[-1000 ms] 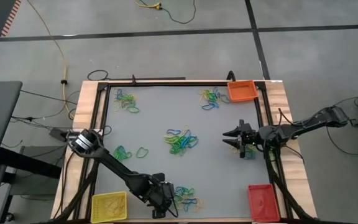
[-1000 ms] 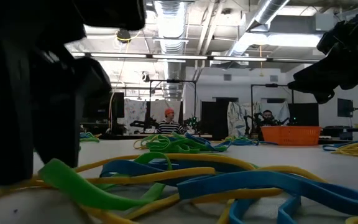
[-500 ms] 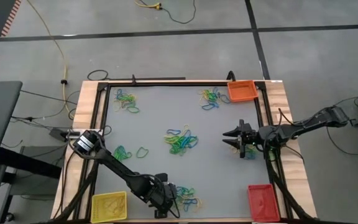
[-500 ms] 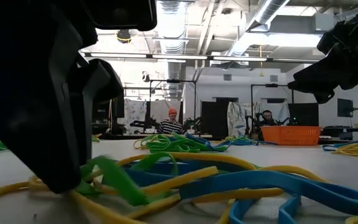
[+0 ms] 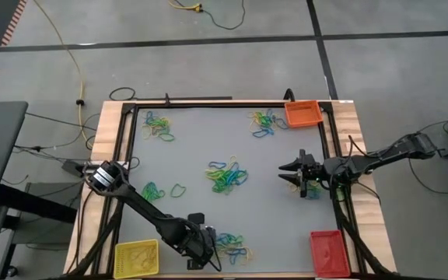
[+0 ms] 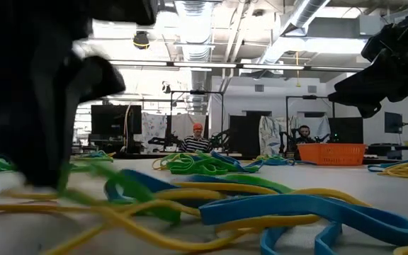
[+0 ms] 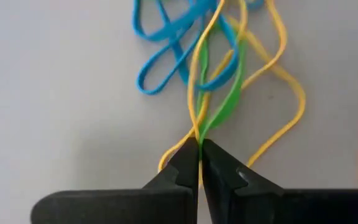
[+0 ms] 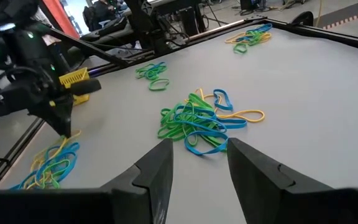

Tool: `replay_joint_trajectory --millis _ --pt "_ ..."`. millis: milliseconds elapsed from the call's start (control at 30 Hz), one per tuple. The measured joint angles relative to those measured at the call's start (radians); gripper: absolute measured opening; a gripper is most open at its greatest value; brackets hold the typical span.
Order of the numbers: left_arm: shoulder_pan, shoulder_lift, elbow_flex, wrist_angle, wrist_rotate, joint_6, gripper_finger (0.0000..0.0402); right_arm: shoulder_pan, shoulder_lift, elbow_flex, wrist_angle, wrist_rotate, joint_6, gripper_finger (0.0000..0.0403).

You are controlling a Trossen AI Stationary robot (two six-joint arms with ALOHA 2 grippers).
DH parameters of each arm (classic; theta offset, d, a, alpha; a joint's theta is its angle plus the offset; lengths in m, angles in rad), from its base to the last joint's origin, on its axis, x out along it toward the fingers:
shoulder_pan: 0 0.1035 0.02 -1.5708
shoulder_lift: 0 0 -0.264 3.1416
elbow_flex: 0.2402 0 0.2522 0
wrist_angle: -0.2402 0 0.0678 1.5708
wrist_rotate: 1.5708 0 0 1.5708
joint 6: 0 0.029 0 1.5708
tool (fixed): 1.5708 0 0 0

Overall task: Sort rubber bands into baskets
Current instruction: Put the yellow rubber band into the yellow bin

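Left gripper (image 7: 199,163) pinched shut on thin bands (image 7: 211,93) at the near edge of the table.

The jaws meet on a green and a yellow loop, pulled taut out of a loose tangle of blue, green and yellow bands (image 5: 229,245) between the yellow basket (image 5: 136,257) and the red basket (image 5: 326,248); the bands are flat, narrow and floppy, lying on a smooth grey mat (image 5: 201,144); more clusters sit mid-table (image 5: 227,176), at the far left (image 5: 157,127) and beside the orange basket (image 5: 302,113); the baskets look like low-walled plastic, perhaps latticed; the right gripper (image 8: 196,168) hovers at the right side of the mat, fingers (image 8: 154,177) parted and holding nothing.
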Motion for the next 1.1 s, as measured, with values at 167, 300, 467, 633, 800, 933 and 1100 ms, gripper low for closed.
replay_joint_trajectory --millis 167,300,467,633,800,933,1100 --pt "-0.004 -0.025 0.072 -0.13 -0.13 -0.006 0.0 0.0 0.0 0.0 0.0 0.0 0.0 0.0179" --pt "-0.002 -0.026 0.122 -0.195 -0.167 -0.008 0.0 0.0 0.0 0.0 0.0 0.0 0.002 0.0179" --pt "-0.006 -0.026 0.108 -0.166 -0.131 0.005 0.0019 0.0 0.0 0.0 0.0 0.0 -0.005 0.0179" --pt "-0.009 -0.026 0.077 -0.168 -0.133 -0.026 0.0087 0.0 0.0 0.0 0.0 0.0 -0.005 0.0179" --pt "-0.009 -0.026 0.044 -0.16 -0.131 -0.051 0.0148 0.0 0.0 0.0 0.0 0.0 -0.005 0.0179" --pt "-0.009 -0.025 -0.011 -0.111 -0.084 -0.056 0.0166 0.0 0.0 0.0 0.0 0.0 -0.005 0.0179" --pt "-0.009 -0.024 -0.083 -0.02 -0.027 -0.074 0.0165 0.0 0.0 0.0 0.0 0.0 -0.006 0.0179"
